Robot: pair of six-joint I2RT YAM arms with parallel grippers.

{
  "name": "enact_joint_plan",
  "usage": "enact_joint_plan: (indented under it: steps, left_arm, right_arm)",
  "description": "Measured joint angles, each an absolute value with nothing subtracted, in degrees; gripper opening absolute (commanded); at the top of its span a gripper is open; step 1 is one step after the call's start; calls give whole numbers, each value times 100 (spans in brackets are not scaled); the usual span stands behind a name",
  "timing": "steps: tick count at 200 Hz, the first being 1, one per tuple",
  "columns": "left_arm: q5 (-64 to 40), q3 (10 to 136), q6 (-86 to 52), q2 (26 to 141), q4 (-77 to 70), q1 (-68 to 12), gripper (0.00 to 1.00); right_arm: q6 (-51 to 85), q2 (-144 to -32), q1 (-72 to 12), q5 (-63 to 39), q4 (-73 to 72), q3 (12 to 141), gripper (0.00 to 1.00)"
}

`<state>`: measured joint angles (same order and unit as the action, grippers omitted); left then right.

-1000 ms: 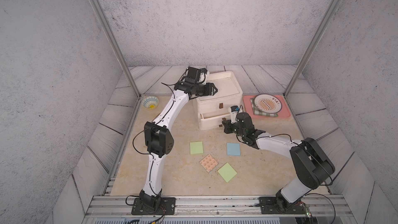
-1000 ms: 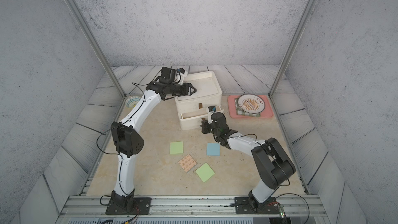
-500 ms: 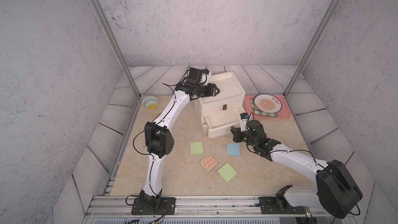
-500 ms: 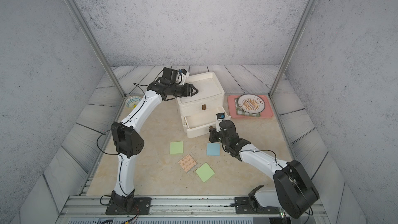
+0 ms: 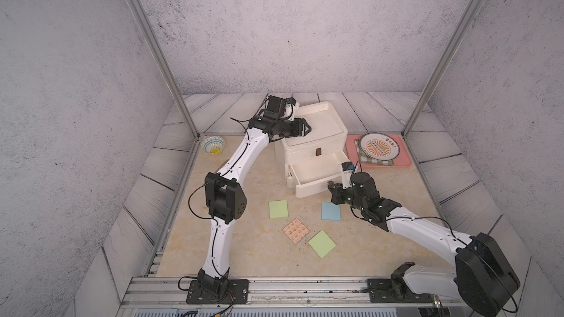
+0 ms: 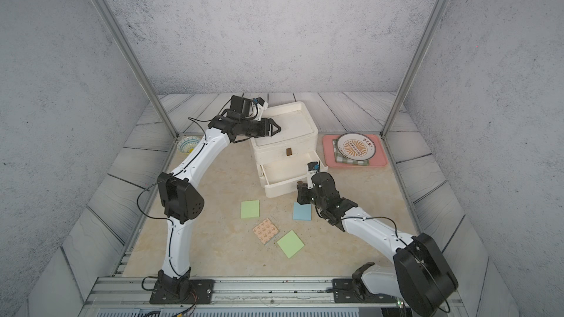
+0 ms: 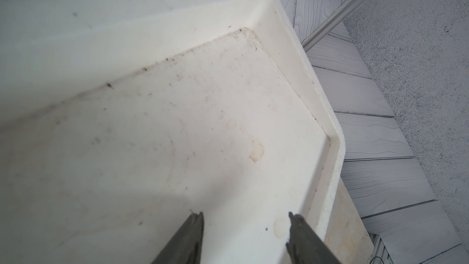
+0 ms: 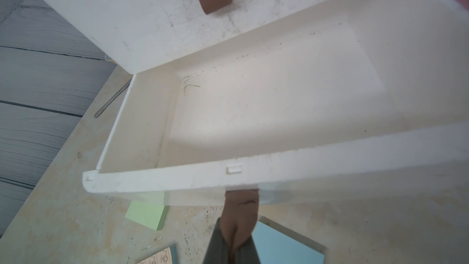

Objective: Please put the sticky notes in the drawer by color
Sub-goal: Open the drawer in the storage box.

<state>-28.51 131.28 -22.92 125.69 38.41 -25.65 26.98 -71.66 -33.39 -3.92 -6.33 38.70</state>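
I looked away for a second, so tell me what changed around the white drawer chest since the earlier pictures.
The right claw, shut on the brown tab handle, drew back toward the front and pulled the open drawer much farther out. Unchanged: the left claw, open, sits over the lid; four sticky notes lie on the table.

drawer [image 5: 314, 147]: one compartment open, empty | sticky notes [image 5: 278, 209]: four flat before it
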Motion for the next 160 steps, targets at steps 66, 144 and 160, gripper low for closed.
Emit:
enact_joint_plan:
  steps: [66, 144, 160]
  left_arm:
    - [-2832, 12999, -2314, 12370, 4001, -2637, 61]
    - [-2541, 12562, -2202, 11421, 5094, -2644, 62]
    - [-2432, 11533, -2191, 10565, 4978, -2613, 63]
  right_arm:
    - [2639, -6560, -3395, -244, -344, 3948, 44]
    - [2689, -5789, -3395, -504, 832, 4493, 51]
    - [2781, -5551, -3413, -725, 1144, 4254, 53]
